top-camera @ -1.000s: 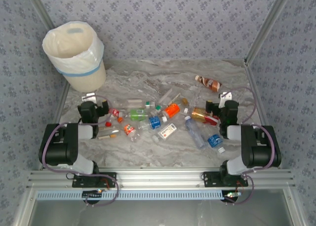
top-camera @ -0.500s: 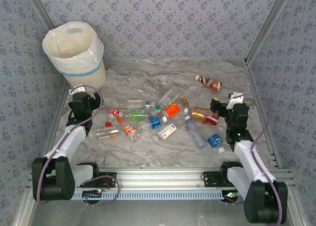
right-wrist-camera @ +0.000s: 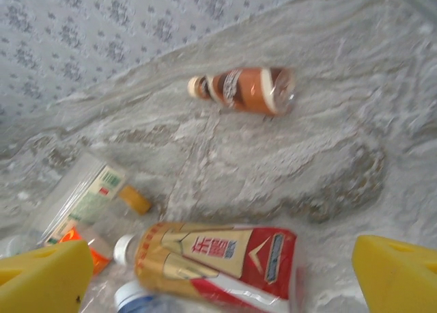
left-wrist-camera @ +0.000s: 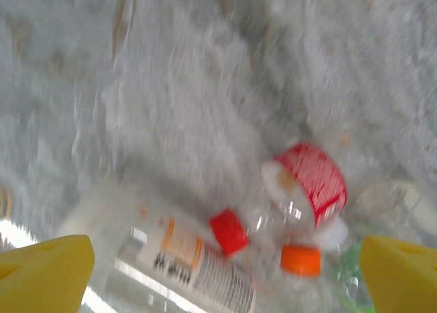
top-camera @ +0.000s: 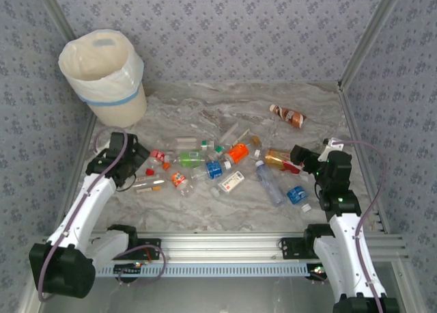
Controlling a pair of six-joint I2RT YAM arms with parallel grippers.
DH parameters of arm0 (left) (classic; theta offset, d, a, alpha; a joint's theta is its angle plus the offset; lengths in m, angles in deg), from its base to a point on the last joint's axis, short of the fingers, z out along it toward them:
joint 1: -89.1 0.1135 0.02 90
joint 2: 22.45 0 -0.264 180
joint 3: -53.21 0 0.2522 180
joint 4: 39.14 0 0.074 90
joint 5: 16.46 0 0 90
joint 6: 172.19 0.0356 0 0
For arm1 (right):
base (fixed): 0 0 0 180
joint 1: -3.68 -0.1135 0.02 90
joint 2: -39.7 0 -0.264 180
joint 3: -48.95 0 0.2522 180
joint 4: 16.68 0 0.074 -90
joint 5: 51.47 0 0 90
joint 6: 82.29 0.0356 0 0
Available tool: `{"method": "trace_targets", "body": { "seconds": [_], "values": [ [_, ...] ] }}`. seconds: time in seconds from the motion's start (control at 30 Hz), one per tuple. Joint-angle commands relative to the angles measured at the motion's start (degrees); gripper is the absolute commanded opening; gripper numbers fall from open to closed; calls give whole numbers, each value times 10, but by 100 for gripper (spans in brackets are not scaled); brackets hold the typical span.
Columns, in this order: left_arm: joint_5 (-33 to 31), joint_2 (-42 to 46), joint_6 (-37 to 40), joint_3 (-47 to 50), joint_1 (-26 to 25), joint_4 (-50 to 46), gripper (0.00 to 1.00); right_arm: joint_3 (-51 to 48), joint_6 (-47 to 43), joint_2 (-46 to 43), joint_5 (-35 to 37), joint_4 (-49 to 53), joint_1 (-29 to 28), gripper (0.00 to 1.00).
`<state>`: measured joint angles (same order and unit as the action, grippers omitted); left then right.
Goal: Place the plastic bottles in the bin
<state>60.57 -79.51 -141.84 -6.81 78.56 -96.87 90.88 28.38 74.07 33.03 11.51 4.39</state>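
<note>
The plastic bottles [top-camera: 237, 152] lie scattered on their sides across the middle of the marbled table [top-camera: 205, 101], well apart from the bin [top-camera: 119, 108], which stands in the far left corner with its white bag folded over the rim and a light blue band around it. In the right wrist view we see a gold-and-red labelled bottle [right-wrist-camera: 218, 258] bearing red Chinese characters too soft to read with certainty, and beyond it, lying alone, a brown bottle [right-wrist-camera: 246, 87] whose pale lettering is illegible. In the left wrist view we see a white-labelled bottle [left-wrist-camera: 191, 258] with an orange stripe and dark, blurred print, next to a red-labelled bottle [left-wrist-camera: 314, 180]. The left gripper [top-camera: 141, 156] hangs over the left end of the scatter and the right gripper [top-camera: 300, 159] over the right end; both have their jaws spread wide and hold nothing.
</note>
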Motion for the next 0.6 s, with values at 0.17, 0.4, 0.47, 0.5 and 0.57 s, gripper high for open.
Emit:
{"method": "trace_targets", "body": {
  "seconds": [0.17, 0.4, 0.47, 0.5, 0.57],
  "values": [
    [21, -33, -219, -5, -11, -140, 100, 46, 26, 8, -55, 59, -8, 100],
    [69, -80, -272, 25, -7, -68, 100, 55, 24, 19, -32, 49, -20, 100],
    [69, -92, -303, 42, -3, -41, 100, 53, 24, 23, -28, 41, -27, 100],
    [75, -97, -317, 50, 0, -26, 100, 53, 23, 26, -25, 39, -30, 100],
    [73, -105, -345, 68, 3, 13, 99, 56, 16, 33, -22, 38, -37, 100]
  ]
}}
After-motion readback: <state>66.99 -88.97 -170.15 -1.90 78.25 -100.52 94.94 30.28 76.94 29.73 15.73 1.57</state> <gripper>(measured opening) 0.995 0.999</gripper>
